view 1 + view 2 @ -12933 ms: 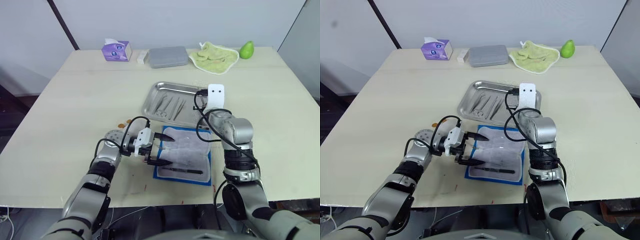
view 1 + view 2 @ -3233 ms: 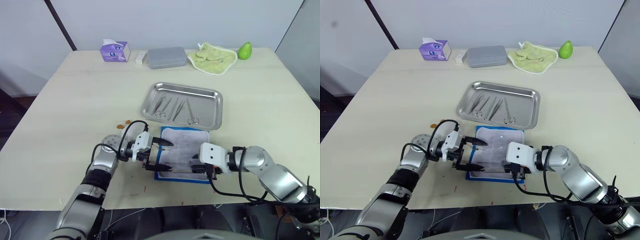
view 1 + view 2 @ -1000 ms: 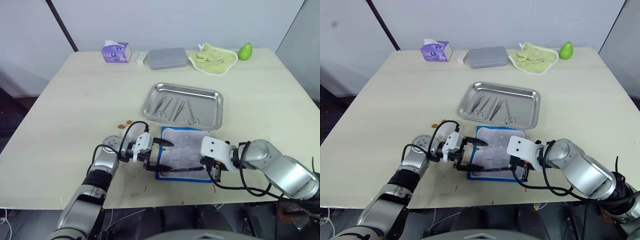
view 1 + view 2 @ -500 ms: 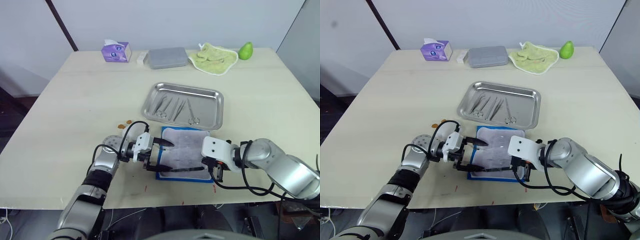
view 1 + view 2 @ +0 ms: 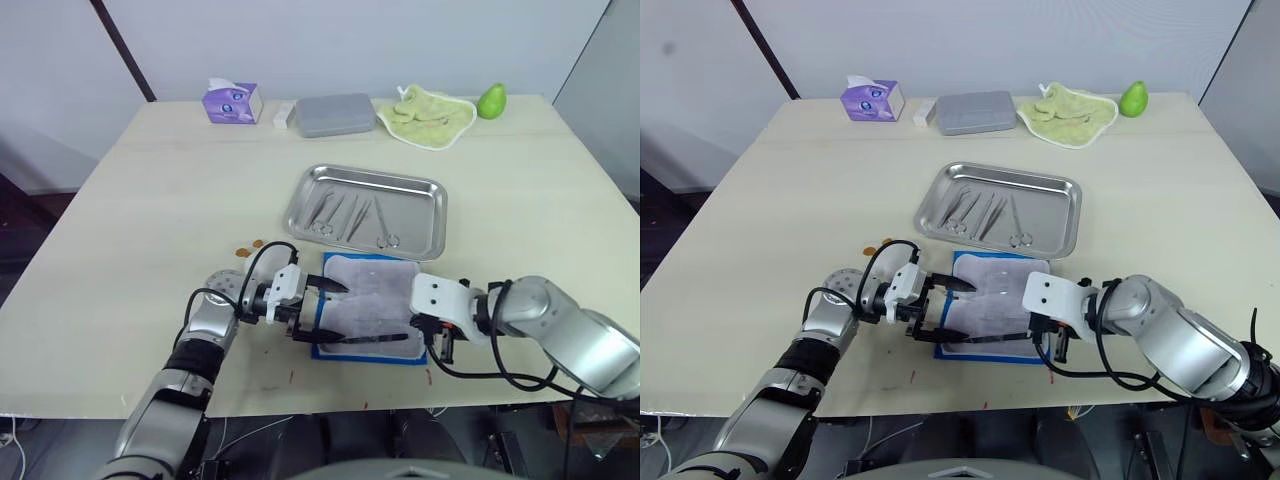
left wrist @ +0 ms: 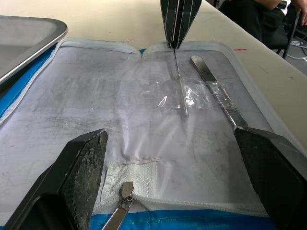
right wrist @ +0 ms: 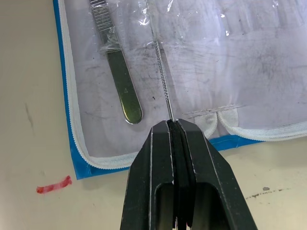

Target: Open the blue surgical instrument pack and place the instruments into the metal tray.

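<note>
Right gripper (image 7: 173,125) is clamped on a thin probe (image 7: 162,80) at the blue surgical instrument pack's (image 5: 366,305) right edge, drawing it out since a second ago; left gripper (image 5: 318,311) stays spread wide, pinning the pack near the tabletop's front edge; metal tray (image 5: 437,215) holds five instruments, one more than earlier; a scalpel handle (image 7: 116,84) remains.

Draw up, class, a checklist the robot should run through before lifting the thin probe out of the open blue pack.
1. Right gripper shut on the thin probe: ok.
2. Left gripper open at the blue pack edge, clear of the probe: ok.
3. Probe tip free of the clear plastic sleeve: not ok, it lies under it.
4. Flat steel handle apart from the probe: ok.
5. Metal tray has bare room for another instrument: ok.
</note>
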